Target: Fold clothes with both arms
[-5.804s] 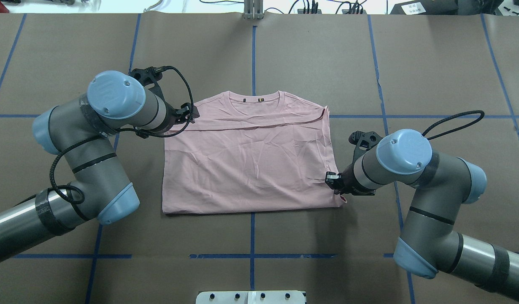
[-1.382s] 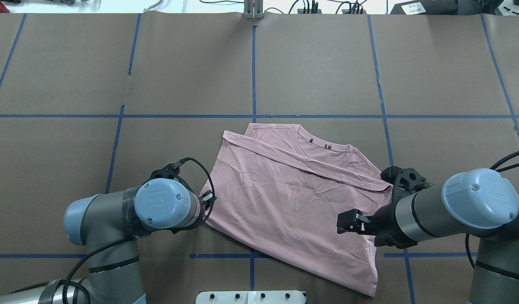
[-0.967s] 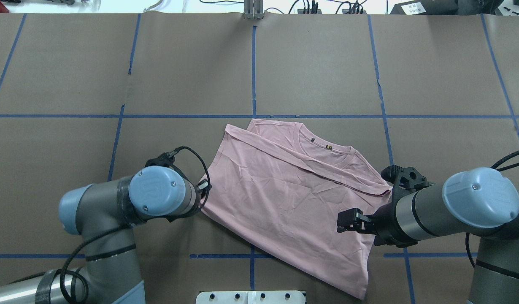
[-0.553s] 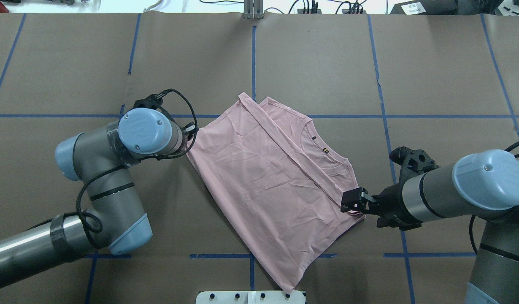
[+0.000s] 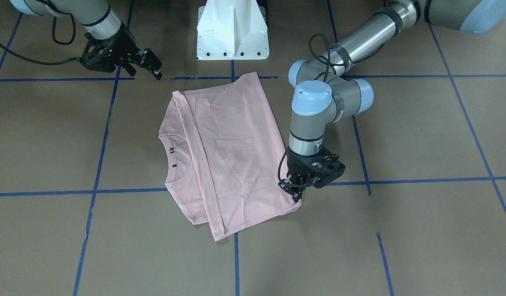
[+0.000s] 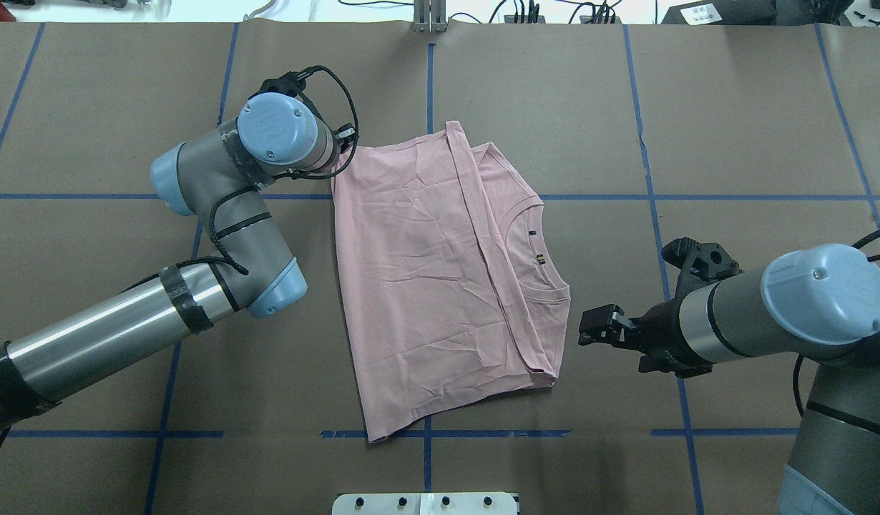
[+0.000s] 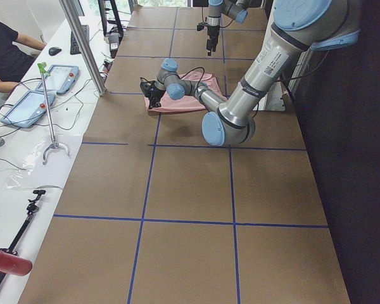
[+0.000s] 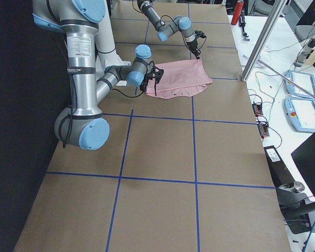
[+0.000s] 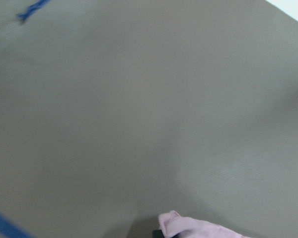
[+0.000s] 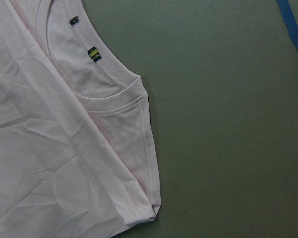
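You'll read nothing on the T-shirt (image 6: 426, 286): its two collar tags (image 10: 93, 53) (one dark, one yellow-striped) are too small to make out. It lies folded flat mid-table, collar toward the right gripper (image 6: 590, 333), whose jaws stand parted just clear of the cloth. The left gripper (image 5: 296, 192) pinches the shirt's far corner; its wrist view is blurred. Brown paper (image 6: 733, 129) crossed by blue tape lines (image 6: 429, 93) covers the table.

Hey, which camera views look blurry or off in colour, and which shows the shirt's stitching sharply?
Left wrist view: soft throughout, only a scrap of the shirt at the bottom edge. Right wrist view: sharp, collar stitching clear, table tinted greenish. Overhead view: strip beyond the table blown out white.
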Robot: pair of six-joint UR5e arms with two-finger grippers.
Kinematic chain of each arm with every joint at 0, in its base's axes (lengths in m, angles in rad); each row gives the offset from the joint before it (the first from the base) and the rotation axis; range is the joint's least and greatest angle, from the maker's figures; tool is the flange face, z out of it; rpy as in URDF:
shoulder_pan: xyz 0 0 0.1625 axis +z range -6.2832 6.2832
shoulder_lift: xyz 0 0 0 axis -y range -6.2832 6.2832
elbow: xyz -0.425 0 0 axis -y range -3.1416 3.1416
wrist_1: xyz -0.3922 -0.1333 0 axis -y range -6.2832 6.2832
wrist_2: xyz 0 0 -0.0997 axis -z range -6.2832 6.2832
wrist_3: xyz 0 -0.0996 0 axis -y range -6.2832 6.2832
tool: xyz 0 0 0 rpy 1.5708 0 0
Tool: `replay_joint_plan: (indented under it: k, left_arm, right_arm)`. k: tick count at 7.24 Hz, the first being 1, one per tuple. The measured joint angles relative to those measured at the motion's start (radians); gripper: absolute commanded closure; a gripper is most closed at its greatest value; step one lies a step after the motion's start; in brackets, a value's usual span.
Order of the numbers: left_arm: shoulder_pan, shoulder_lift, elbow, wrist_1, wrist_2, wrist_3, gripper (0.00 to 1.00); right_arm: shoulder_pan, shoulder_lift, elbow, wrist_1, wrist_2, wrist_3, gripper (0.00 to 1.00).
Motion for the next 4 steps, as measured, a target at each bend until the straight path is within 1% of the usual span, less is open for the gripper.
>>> replay_joint_plan:
  k: [2,3,4]
  left_arm:
    - [-0.01,-0.094,0.171,-0.141,0.033,0.059,1.0]
    - [-0.012,-0.118,0.228,-0.185,0.049,0.093,1.0]
    - [-0.013,-0.128,0.258,-0.207,0.057,0.127,1.0]
  right_arm:
    - [0.0,0.004,-0.008,0.0,-0.007,0.0,0.0]
    - [-0.001,0.01,-0.013,0.0,-0.007,0.0,0.0]
    - [-0.001,0.024,-0.019,-0.001,-0.007,0.0,0.0]
